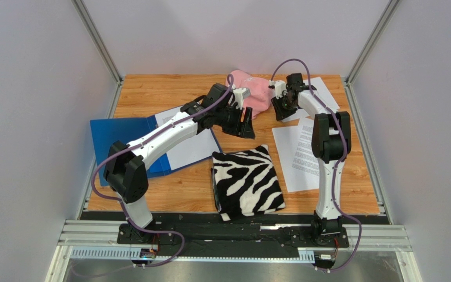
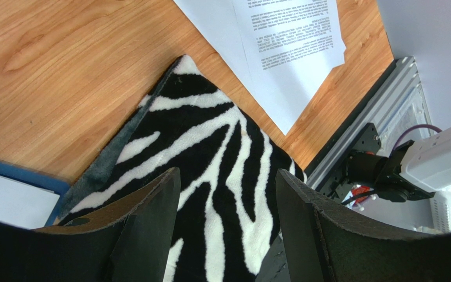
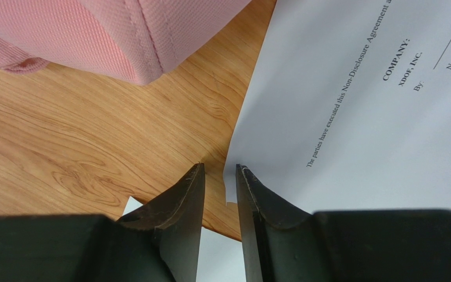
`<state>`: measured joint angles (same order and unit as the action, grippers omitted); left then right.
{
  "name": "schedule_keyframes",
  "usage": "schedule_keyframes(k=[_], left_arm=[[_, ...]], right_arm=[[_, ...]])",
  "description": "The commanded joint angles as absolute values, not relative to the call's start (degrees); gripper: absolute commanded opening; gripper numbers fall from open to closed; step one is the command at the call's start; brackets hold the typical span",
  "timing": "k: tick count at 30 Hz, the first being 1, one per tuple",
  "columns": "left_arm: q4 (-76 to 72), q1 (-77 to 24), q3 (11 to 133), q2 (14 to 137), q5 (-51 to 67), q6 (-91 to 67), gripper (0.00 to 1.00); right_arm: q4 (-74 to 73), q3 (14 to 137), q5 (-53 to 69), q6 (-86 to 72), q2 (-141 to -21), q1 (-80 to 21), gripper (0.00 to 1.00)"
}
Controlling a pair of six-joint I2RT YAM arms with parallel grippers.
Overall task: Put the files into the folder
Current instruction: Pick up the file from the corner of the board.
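The blue folder [image 1: 113, 132] lies open at the left with a white sheet [image 1: 189, 147] on it; its edge shows in the left wrist view [image 2: 16, 176]. One printed sheet [image 1: 297, 155] lies right of centre, also in the left wrist view [image 2: 292, 47]. Another sheet [image 1: 319, 94] lies at the back right. My left gripper [image 1: 245, 124] hangs open and empty above the table's middle [image 2: 226, 173]. My right gripper [image 1: 281, 111] is low at the near corner of the back sheet [image 3: 351, 106], its jaws a narrow gap apart [image 3: 219, 167], holding nothing.
A zebra-striped cloth [image 1: 246, 181] lies front centre, below my left fingers [image 2: 210, 129]. A pink cloth [image 1: 251, 94] [image 3: 122, 29] sits at the back centre, just left of my right gripper. Metal frame rails run along the table's sides and front.
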<state>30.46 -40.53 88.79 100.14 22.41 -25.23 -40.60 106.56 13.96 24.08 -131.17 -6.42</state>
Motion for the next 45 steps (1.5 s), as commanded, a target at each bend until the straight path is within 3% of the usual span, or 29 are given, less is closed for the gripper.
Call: schedule_keyframes(k=[1,7,19,29,34,38,45], left_arm=[[29.88,-40.69,90.09,99.32,23.12,-24.70,0.70],[29.79,-40.78,89.65,99.05,22.85,-24.43,0.70],[29.27,-40.69,88.86,98.61,23.29,-24.79,0.69],[29.18,-40.69,88.15,98.00,23.12,-24.43,0.69],[30.05,-40.69,89.38,98.96,22.41,-24.78,0.70],[34.18,-39.47,95.35,103.43,21.71,-30.90,0.75],[27.61,-37.62,105.10,117.74,34.09,-49.11,0.78]], right_arm=[[-42.89,107.93,10.64,25.75,-131.66,-6.77,0.32],[-41.15,105.48,9.58,24.88,-129.91,-7.29,0.27],[-41.04,102.66,6.86,23.91,-127.09,-7.65,0.33],[-41.04,101.78,6.68,23.55,-127.97,-7.65,0.18],[-40.08,102.21,5.46,21.11,-127.71,-7.56,0.00],[-39.11,101.78,3.78,16.62,-123.25,-7.56,0.00],[-36.57,95.71,3.51,15.29,-115.06,-6.68,0.00]])
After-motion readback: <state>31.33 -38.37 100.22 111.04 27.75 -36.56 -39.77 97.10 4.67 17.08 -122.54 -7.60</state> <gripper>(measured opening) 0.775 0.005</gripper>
